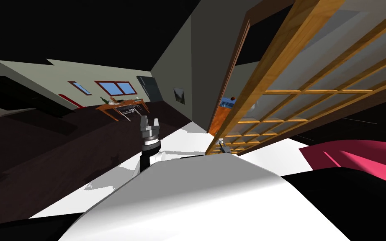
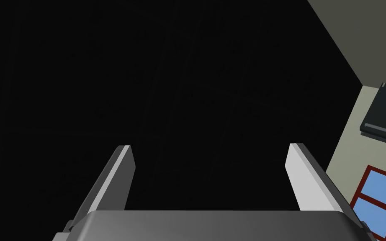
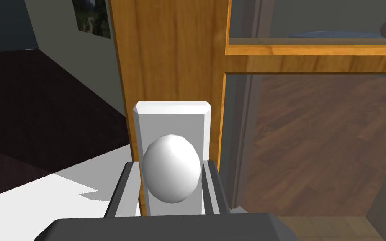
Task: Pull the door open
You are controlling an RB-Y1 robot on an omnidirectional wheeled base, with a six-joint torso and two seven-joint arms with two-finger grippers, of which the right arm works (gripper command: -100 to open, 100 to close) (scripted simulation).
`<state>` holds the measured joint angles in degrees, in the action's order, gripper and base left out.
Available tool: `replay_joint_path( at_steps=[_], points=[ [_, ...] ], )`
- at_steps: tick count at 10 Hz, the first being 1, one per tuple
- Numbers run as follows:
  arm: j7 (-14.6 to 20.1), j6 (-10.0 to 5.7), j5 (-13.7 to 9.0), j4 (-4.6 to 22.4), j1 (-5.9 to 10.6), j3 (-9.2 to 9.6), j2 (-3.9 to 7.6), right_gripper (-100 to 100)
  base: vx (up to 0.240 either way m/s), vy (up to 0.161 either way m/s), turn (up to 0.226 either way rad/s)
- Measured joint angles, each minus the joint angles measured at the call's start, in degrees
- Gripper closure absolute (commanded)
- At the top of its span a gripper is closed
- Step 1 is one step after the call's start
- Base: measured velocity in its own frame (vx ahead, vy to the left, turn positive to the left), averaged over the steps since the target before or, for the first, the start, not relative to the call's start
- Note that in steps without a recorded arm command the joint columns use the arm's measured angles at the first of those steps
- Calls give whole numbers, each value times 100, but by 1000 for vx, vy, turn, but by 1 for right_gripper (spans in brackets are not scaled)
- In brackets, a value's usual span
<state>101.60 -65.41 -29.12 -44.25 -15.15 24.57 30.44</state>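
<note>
Closing on the white oval knob (image 3: 171, 167), the right gripper (image 1: 222, 147) is pressing its two fingers (image 3: 130, 192) against the knob's sides, just in front of the white backplate (image 3: 172, 119). That plate is sitting on the near edge of the wooden door (image 1: 280, 90) with glass panes, which is standing ahead and to the right, angled away from its dark brown frame (image 1: 231, 79). Further left, the left gripper (image 2: 209, 155) is hanging over the dark floor (image 1: 54, 146) with fingers spread wide, holding nothing.

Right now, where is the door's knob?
In the right wrist view, the white knob sits on a white plate on the wooden door, gripped between the fingers of the right hand.
</note>
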Motion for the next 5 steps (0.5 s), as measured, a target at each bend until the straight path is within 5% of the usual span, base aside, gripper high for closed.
replay_joint_path(
  at_steps=[2, 3, 5],
  points=[
    [56, -119, 29, 60, -18, 42, 29, 100, -197, -45, 141],
    [84, -173, 47, 104, -29, 72, 39, -100, -192, 35, -118],
    [91, -221, -16, 95, -126, 15, 54, -100, -171, 102, -158]
  ],
)
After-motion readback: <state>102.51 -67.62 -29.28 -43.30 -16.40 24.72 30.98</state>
